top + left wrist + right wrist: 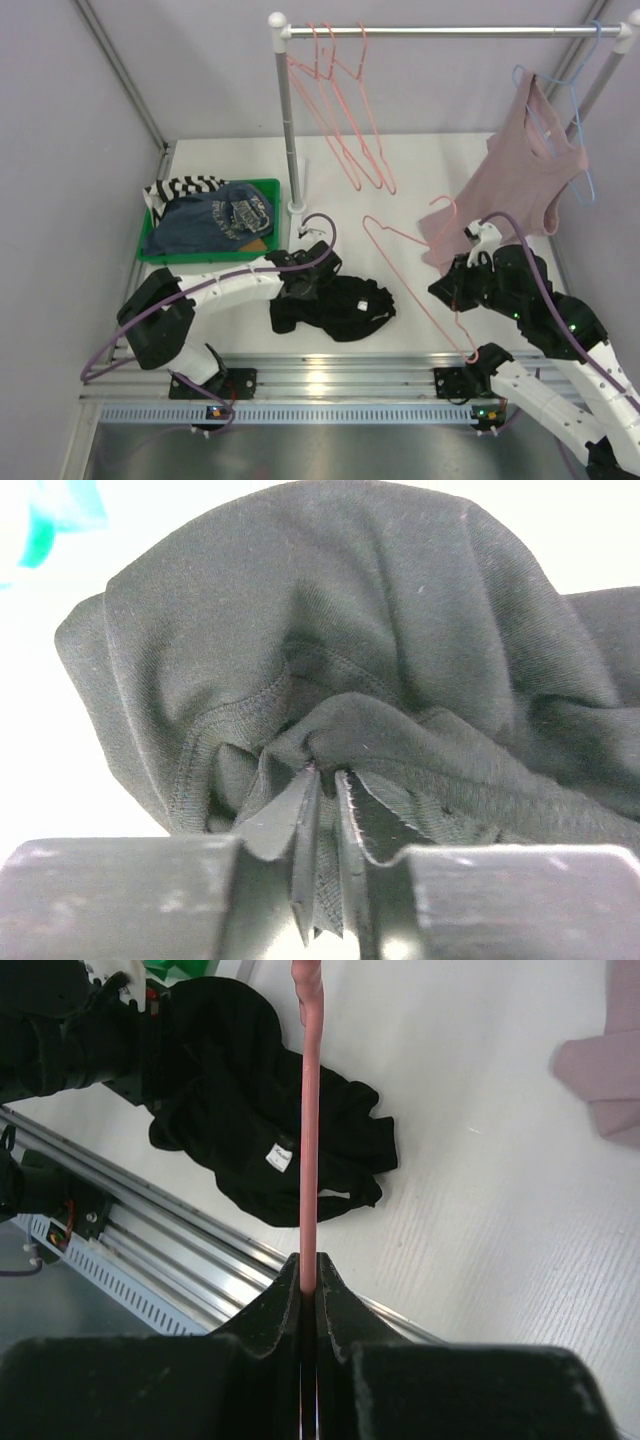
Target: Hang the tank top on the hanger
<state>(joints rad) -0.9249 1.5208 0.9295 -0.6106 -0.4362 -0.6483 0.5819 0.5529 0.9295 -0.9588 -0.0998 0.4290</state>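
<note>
The black tank top (345, 305) lies crumpled on the white table near the front edge. My left gripper (300, 288) is at its left end. In the left wrist view the jaws (325, 772) stand almost together, with a fold of the tank top (330, 630) pinched between them. My right gripper (468, 265) is shut on the salmon-pink wire hanger (430, 304), to the right of the garment. From the right wrist, the hanger (308, 1140) runs straight out of the gripper (310, 1265) toward the tank top (230, 1090).
A green tray (265, 185) at the back left holds a dark blue printed shirt (215, 215) and a striped garment (185, 187). The rack's post (285, 120) and rail (450, 31) carry several pink hangers (345, 100) and a dusty-pink top (525, 170) on a light blue hanger.
</note>
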